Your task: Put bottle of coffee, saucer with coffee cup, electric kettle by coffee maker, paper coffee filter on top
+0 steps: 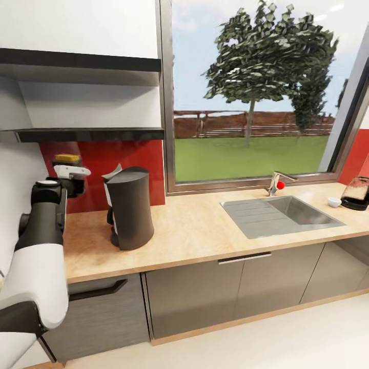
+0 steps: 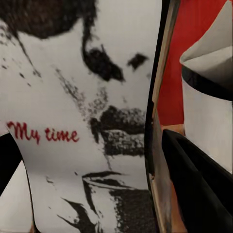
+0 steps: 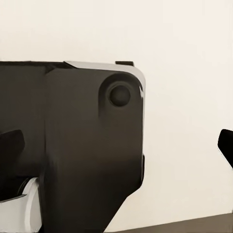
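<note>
Along the far wall, we are facing a long wooden countertop [image 1: 205, 230] under a wide window, with a steel sink [image 1: 287, 212] set into its right half. Toward the left, the dark coffee maker [image 1: 130, 207] is standing upright on the counter, a white paper coffee filter [image 1: 114, 171] peeking from its top. At the far right end, we are seeing an electric kettle [image 1: 356, 193] with a small white coffee cup [image 1: 334, 202] just beside it.

Left of the coffee maker, our left arm is holding the bottle of coffee [image 1: 68, 160] above the counter's left end, against the red backsplash. In the left wrist view its printed label [image 2: 73, 126] is sitting right against the camera, so we are judging the left gripper [image 1: 72, 179] to be pinching the bottle's body. The right wrist view is showing dark fingertips [image 3: 12, 145] apart with nothing between them, beside the robot's own dark housing.

We are judging the bottle rigid, moderately heavy and smooth-sided, likely slippery; gripping mid-body and keeping it upright seems wisest. The filter looks flimsy and easily crushed.
</note>
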Motion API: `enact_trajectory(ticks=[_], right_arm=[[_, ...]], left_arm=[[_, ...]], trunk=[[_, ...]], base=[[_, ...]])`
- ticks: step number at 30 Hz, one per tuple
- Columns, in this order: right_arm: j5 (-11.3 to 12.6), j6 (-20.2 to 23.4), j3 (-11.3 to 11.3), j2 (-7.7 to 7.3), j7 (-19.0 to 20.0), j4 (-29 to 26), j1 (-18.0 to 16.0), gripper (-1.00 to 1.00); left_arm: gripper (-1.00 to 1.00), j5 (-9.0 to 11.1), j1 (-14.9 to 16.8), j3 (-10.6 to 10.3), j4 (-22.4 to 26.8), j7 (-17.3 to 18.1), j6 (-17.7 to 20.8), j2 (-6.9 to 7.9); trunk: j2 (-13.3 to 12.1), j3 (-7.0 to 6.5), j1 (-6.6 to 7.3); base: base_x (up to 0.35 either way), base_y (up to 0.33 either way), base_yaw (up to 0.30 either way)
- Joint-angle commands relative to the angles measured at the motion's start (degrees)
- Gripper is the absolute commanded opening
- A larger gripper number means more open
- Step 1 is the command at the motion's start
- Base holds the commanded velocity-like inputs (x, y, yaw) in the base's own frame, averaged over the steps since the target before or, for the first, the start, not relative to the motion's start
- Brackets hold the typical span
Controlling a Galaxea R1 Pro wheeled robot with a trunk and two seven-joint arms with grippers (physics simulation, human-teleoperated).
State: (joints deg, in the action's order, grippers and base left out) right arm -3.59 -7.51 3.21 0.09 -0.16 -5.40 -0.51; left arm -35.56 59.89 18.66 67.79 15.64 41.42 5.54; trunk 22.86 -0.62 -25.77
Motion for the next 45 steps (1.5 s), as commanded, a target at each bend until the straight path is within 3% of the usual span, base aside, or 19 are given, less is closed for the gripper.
enact_trajectory(ticks=[1,4,10,16,19,20,26,27,30,45], right_arm=[[-0.37,-0.17,0.37,0.05,0.03,-0.63,-0.02,1.00],[-0.36,-0.14,0.36,0.15,0.13,-1.25,-0.02,1.00],[-0.36,-0.14,0.31,0.13,0.25,-1.33,-0.02,1.00],[-0.41,-0.14,0.31,0.09,0.25,-1.28,-0.02,1.00],[-0.44,-0.15,0.31,0.08,0.25,-1.21,-0.02,1.00],[-0.45,-0.14,0.28,0.08,0.25,-1.20,-0.02,1.00],[-0.45,-0.17,0.26,0.08,0.25,-1.19,-0.02,1.00],[-0.45,-0.19,0.24,0.08,0.25,-1.19,-0.02,1.00],[-0.45,-0.21,0.22,0.08,0.25,-1.19,-0.02,1.00],[-0.45,-0.23,0.22,0.08,0.25,-1.19,-0.02,1.00]], left_arm=[[-1.00,-0.24,-0.40,1.97,-0.07,0.53,-0.83,-0.05],[-1.00,-0.12,-1.78,5.42,-0.49,0.68,-1.87,-0.09],[-1.00,-0.04,-7.09,6.35,-2.75,0.29,-8.59,-0.61],[-1.00,0.05,-9.93,6.37,-5.72,0.28,-9.88,-0.93],[-1.00,2.37,-12.67,6.39,-5.88,0.27,-14.86,-0.97],[-1.00,4.16,-13.80,6.39,-5.91,0.26,-16.59,-0.97],[-1.00,6.84,-15.93,6.74,-7.18,0.26,-18.09,-0.86],[-1.00,8.45,-17.52,7.19,-7.45,0.26,-18.55,-0.74],[-1.00,9.54,-18.05,7.78,-7.49,0.26,-19.17,-0.64],[-1.00,9.61,-18.31,7.99,-6.82,0.18,-19.10,-0.31]], trunk=[[0.06,0.02,-0.01],[0.06,0.02,-0.01],[0.06,0.02,-0.01],[0.06,0.02,-0.01],[0.06,0.02,-0.01],[0.06,0.02,-0.01],[0.06,0.02,-0.01],[0.06,0.02,-0.01],[0.06,0.02,-0.01],[0.06,0.02,-0.01]], base=[[0.000,0.000,0.000],[0.000,0.000,0.000],[0.000,0.000,0.000],[0.000,0.000,0.000],[0.002,0.000,0.000],[0.078,0.000,0.000],[0.186,0.000,0.000],[0.012,0.000,0.000],[0.109,0.000,0.000],[0.165,0.015,0.000]])
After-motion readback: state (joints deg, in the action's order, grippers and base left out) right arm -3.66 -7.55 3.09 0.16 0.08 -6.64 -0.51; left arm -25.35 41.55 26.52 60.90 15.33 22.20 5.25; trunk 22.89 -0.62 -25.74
